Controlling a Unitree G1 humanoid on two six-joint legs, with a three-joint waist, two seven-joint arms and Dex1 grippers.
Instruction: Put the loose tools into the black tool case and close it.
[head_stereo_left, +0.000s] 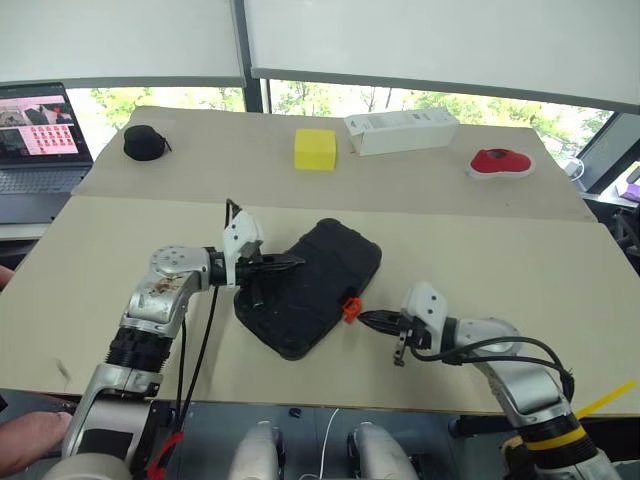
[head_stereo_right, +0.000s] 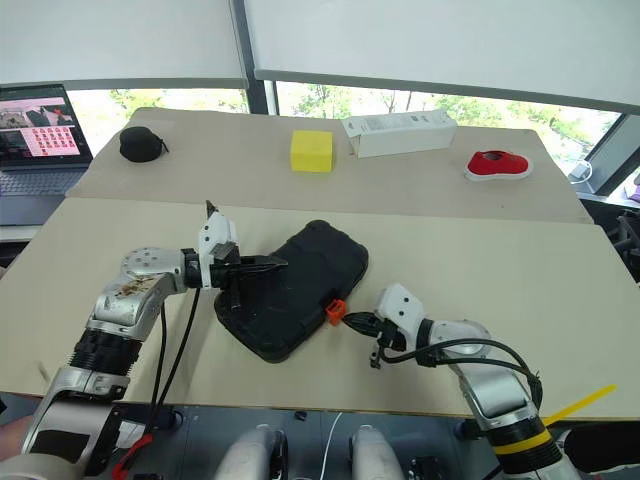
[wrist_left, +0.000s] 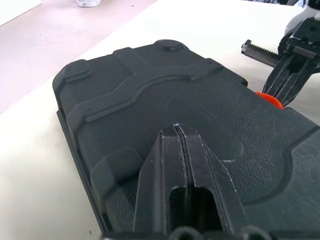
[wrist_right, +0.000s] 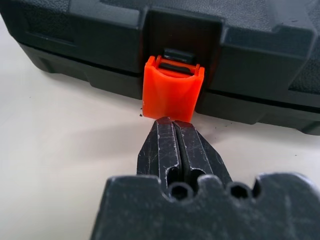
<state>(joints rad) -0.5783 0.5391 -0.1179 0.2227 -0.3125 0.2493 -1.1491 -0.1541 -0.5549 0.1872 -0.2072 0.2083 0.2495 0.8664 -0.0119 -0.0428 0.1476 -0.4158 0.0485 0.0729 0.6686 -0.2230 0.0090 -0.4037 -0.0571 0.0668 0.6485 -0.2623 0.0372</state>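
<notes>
Closed black tool case (head_stereo_left: 310, 286) lying on the tabletop (head_stereo_left: 480, 250).
Left gripper (head_stereo_left: 296, 262), fingers pressed together, is hovering over its lid; right gripper (wrist_right: 175, 125), also pressed together, is touching the orange latch (wrist_right: 172, 90).

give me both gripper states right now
left gripper: closed, empty, over the black tool case.
right gripper: closed, empty, tips at the orange latch.
</notes>
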